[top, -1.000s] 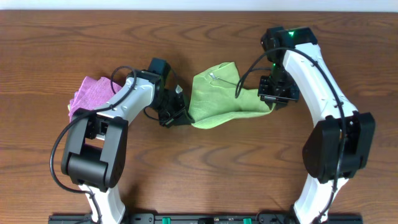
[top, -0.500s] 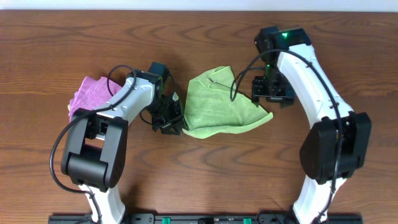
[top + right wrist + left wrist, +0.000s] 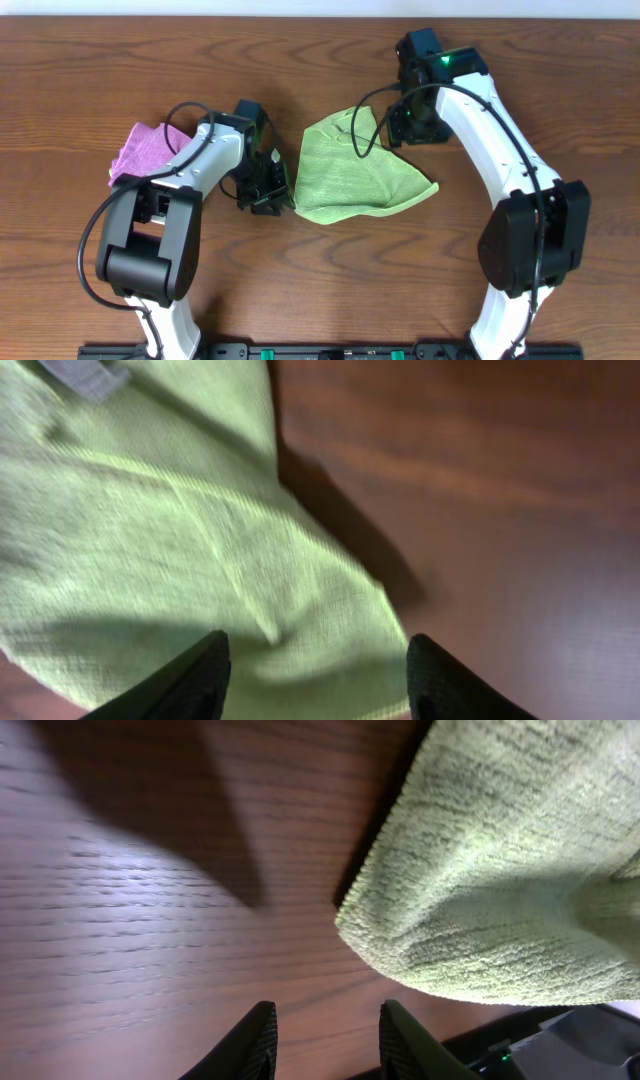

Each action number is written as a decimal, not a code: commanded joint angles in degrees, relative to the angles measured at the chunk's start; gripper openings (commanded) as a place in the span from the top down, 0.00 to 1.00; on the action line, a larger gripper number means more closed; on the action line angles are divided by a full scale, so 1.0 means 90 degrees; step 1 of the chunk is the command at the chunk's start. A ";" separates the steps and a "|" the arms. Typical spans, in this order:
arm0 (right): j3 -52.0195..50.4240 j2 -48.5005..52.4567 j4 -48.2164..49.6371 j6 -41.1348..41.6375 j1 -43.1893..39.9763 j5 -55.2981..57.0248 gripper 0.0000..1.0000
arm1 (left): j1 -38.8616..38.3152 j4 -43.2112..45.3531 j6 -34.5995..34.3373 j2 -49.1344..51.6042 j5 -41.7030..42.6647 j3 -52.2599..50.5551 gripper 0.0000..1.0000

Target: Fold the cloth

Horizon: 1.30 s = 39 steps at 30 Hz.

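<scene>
The lime-green cloth (image 3: 355, 172) lies loosely folded on the wooden table, between the two arms. My left gripper (image 3: 268, 186) sits just off its left edge. In the left wrist view the left gripper (image 3: 325, 1042) is open over bare wood, and the cloth (image 3: 510, 870) lies ahead to the right, untouched. My right gripper (image 3: 410, 120) hovers at the cloth's far right corner. In the right wrist view the right gripper (image 3: 315, 682) is open, its fingers (image 3: 200, 680) spread wide above the cloth (image 3: 150, 540). A white tag (image 3: 90, 374) shows on the fabric.
A purple-pink cloth bundle (image 3: 143, 150) lies at the left beside the left arm. Both arm bases (image 3: 320, 350) stand along the table's near edge.
Both grippers have opened and let go of the cloth, which now lies flatter. The left gripper has drawn back to the left. The right gripper has moved toward the far side.
</scene>
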 commanded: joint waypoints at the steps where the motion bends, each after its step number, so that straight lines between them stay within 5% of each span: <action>1: -0.0019 -0.0138 0.0289 -0.0726 0.0058 -0.0138 0.44 | 0.0172 -0.0041 0.0097 -0.0211 0.0124 0.0112 0.65; 16: -0.0019 0.0678 0.1304 -0.2157 0.0974 0.0316 0.38 | 0.0318 -0.0869 0.0923 -0.0316 0.0865 0.1195 0.64; 39: -0.0019 0.1634 0.1736 -0.2399 0.1154 0.0597 0.41 | 0.0318 -0.1885 0.1498 -0.0316 0.0386 0.2591 0.64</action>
